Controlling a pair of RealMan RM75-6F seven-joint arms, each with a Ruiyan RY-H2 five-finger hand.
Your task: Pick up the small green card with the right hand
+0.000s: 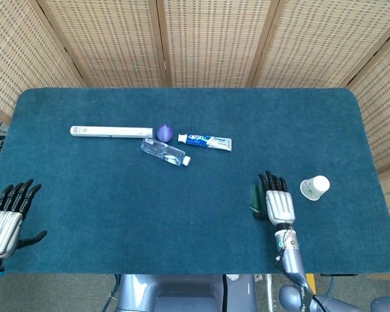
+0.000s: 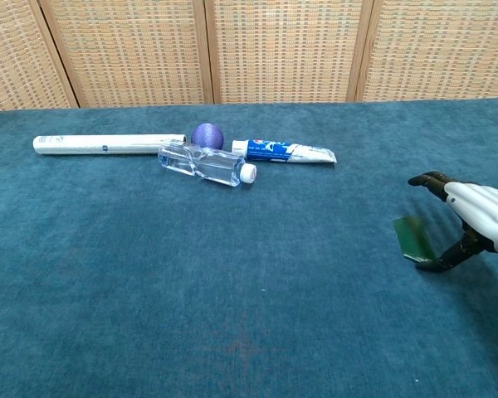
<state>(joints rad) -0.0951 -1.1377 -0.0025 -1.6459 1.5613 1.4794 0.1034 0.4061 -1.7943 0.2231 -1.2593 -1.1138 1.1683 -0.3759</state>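
Note:
The small green card [image 2: 414,238] lies tilted near the table's right front, just left of my right hand [image 2: 473,217]. The thumb [image 2: 442,261] touches the card's lower corner, while the other fingers [image 2: 427,178] stretch out above it, apart from it. From the head view the card [image 1: 256,198] shows as a dark green strip against the left side of the right hand [image 1: 277,203]. My left hand [image 1: 5,218] hovers at the front left edge, fingers spread and holding nothing.
A white paper cup [image 1: 314,187] stands upside down just right of the right hand. Further back on the left are a white tube [image 1: 110,131], a purple ball [image 1: 165,132], a toothpaste tube [image 1: 205,141] and a clear bottle [image 1: 163,151].

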